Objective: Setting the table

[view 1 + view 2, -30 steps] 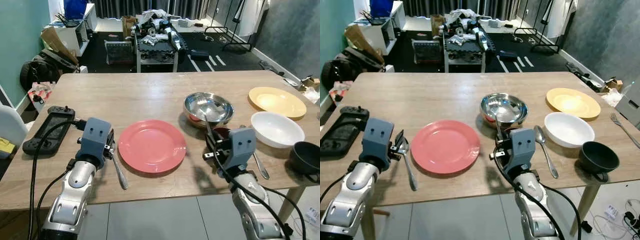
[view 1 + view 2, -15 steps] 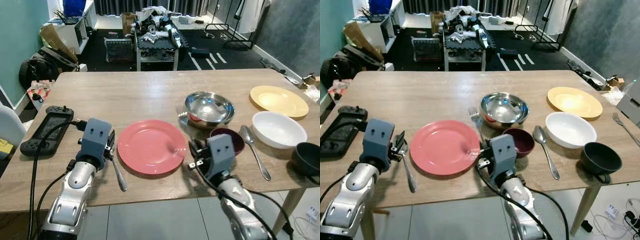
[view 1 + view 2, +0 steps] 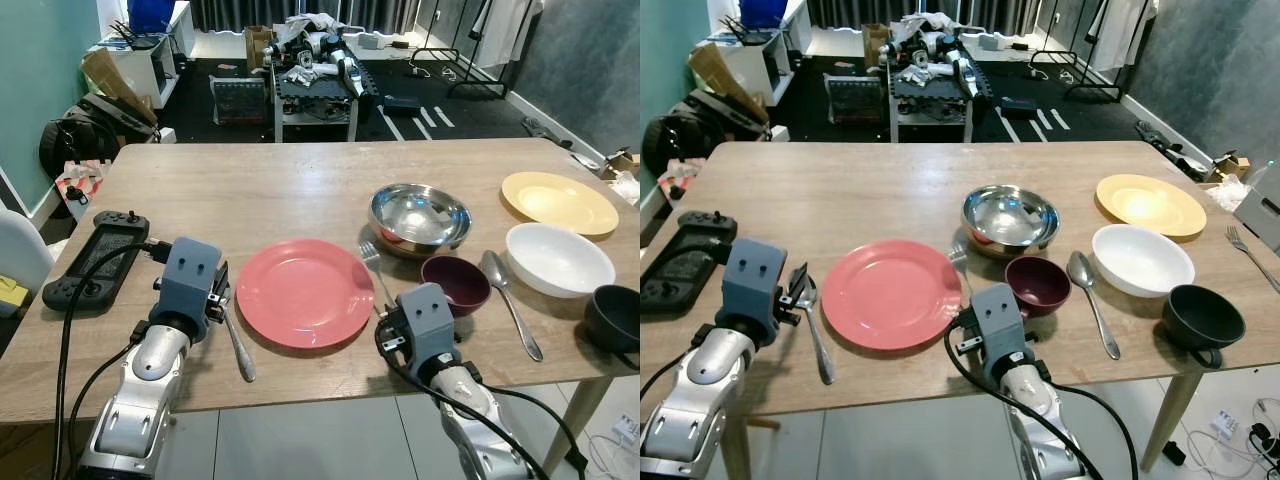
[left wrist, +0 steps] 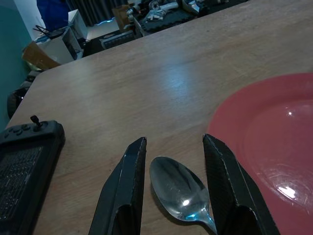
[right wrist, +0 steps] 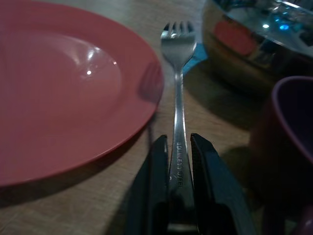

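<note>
From the left eye view we see our left gripper [image 3: 216,300] low over the wooden table [image 3: 250,190], just beside the left rim of the red plate [image 3: 304,292], with a spoon [image 3: 238,344] lying under it, handle toward the near edge. Our right gripper [image 3: 385,318] sits by the plate's right rim, clenched on the handle of a fork [image 3: 371,262] whose tines point away toward the steel bowl [image 3: 418,217]. A maroon bowl [image 3: 455,284] stands just right of the fork; beyond it lie a second spoon [image 3: 508,300], a white bowl [image 3: 555,258], a yellow plate [image 3: 555,201] and a dark cup [image 3: 612,315] at the table's right edge. A black game controller [image 3: 95,258] rests at the left.

The right eye view adds another fork [image 3: 1247,255] at the far right edge. Behind the table the dark floor holds a cluttered cart [image 3: 928,75], with boxes and bags along the teal wall.

In the left wrist view our two fingers [image 4: 124,193] stand apart, released, straddling the spoon's bowl without clearly touching it; the red plate is just beside one finger.

In the right wrist view our fingers [image 5: 156,191] pinch the fork's stamped handle between them, and the fork runs between the red plate's rim and the maroon bowl, toward the steel bowl.
</note>
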Tool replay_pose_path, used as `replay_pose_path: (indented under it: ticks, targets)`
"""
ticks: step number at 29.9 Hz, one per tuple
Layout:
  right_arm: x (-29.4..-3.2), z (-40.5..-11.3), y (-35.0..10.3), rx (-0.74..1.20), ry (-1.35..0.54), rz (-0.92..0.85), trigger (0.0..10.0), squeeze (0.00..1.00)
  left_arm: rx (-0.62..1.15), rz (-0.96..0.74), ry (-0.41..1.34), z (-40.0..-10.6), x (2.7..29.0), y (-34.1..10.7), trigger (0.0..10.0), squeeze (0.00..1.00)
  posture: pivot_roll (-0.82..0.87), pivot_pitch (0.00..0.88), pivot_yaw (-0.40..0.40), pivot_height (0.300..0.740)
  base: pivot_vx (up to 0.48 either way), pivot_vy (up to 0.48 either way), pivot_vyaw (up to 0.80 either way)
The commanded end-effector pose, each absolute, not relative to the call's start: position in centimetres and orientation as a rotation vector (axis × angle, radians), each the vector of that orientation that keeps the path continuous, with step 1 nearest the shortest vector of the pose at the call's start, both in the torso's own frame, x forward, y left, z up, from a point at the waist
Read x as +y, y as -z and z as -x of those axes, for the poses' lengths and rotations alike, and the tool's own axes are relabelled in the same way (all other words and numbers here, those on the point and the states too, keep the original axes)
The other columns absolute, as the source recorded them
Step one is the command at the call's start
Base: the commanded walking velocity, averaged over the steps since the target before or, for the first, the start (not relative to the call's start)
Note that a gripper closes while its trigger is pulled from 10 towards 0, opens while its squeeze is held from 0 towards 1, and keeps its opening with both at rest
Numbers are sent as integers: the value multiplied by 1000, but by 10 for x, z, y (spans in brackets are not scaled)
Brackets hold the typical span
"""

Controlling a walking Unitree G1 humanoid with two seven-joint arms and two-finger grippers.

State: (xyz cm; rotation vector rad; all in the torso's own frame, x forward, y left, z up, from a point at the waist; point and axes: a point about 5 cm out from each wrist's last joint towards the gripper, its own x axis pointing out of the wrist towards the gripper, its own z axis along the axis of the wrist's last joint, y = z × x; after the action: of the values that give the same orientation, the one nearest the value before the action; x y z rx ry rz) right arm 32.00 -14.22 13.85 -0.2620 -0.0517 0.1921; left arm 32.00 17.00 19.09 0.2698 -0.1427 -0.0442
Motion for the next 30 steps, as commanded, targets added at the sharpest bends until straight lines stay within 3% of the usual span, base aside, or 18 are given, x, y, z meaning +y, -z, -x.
replay_pose_path:
  ticks: [1, 2, 3, 10, 11, 12, 23, 30]
  targets:
    - [-147, -321, -134, -28, -171, 270, 10000, 749, -120, -269, 45, -317, 171, -185, 10000, 0, 97, 128, 51, 740, 0, 0, 0]
    - [-149, -321, -134, -28, -160, 271, 10000, 749, -120, -268, 45, -317, 171, -185, 10000, 0, 96, 129, 52, 740, 0, 0, 0]
    - [-150, -322, -135, -29, -145, 259, 10000, 1000, -119, -267, 45, -317, 171, -185, 10000, 0, 96, 129, 51, 740, 0, 0, 0]
    - [-154, -322, -142, -58, -106, 191, 10000, 1000, -117, -264, 45, -317, 170, -185, 10000, 0, 91, 130, 52, 740, 0, 0, 0]
    - [-156, -322, -146, -74, -94, 167, 10000, 737, -117, -263, 46, -317, 170, -185, 10000, 0, 91, 130, 52, 740, 0, 0, 0]
    - [-158, -321, -151, -98, -85, 135, 10000, 0, -117, -263, 47, -317, 170, -185, 10000, 0, 90, 130, 51, 740, 0, 0, 0]
    - [-165, -299, -211, -348, -156, -84, 10000, 0, -112, -262, 58, -315, 167, -183, 10000, 0, 76, 132, 58, 740, 0, 0, 0]
    - [-200, -299, -205, -316, 6, 16, 10000, 0, -112, -259, 70, -317, 164, -183, 10000, 0, 68, 131, 60, 740, 0, 0, 0]
